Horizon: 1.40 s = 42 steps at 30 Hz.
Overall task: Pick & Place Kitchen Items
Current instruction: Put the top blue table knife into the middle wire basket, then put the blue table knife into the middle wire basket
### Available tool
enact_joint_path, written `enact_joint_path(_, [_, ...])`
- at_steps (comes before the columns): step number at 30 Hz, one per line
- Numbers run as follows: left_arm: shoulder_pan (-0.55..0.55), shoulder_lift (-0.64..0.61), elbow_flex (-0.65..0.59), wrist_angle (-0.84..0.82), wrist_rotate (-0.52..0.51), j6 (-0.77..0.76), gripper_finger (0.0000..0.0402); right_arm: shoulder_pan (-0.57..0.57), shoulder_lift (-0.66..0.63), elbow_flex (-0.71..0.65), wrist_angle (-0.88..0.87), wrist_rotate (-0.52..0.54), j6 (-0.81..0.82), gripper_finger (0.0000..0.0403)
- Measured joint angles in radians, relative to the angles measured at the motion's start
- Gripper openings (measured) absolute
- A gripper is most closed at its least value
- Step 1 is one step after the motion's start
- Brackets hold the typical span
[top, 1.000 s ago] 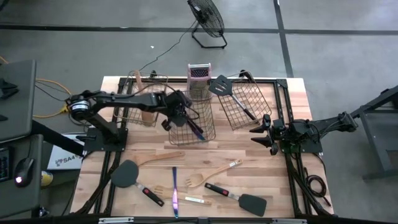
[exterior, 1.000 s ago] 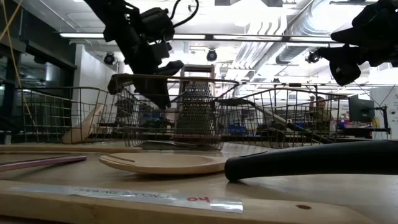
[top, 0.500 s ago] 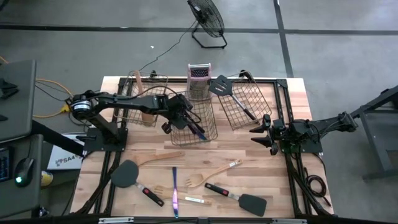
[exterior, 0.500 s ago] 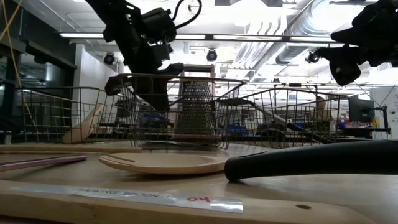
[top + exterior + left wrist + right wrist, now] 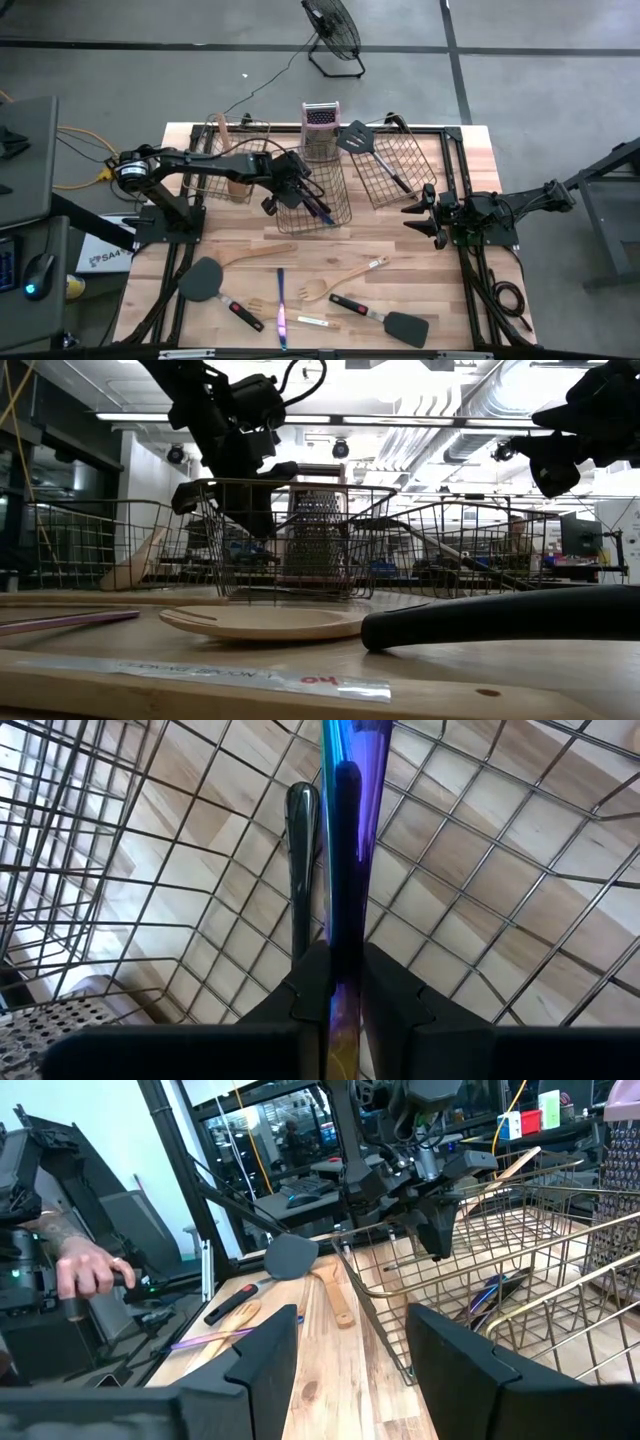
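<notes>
Left hand grips an iridescent utensil inside the middle basket; right hand hovers part open over the right of the worktop.

The left hand sits low inside the middle wire basket, clamped on an iridescent cutlery piece, hemmed by mesh walls on every side; only the open top gives passage. The box grater stands just behind that basket, with the side baskets flanking it. The right hand, fingers spread, hangs over bare worktop. Scattered utensils crowd the front strip.
</notes>
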Motion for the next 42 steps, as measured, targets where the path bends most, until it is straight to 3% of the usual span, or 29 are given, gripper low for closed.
enact_joint_path(13, [0.001, 0.002, -0.002, -0.012, -0.001, -0.023, 0.0061, 0.0, 0.0, 0.0, 0.0, 0.0, 0.0, 0.018])
enact_joint_path(34, [0.001, 0.003, -0.003, -0.005, -0.008, -0.023, 0.0065, 0.0, 0.0, 0.0, 0.0, 0.0, 0.0, 0.018])
enact_joint_path(42, [0.0, 0.008, -0.011, -0.059, -0.081, -0.035, 0.0065, 0.0, 0.0, 0.0, 0.0, 0.0, 0.0, 0.018])
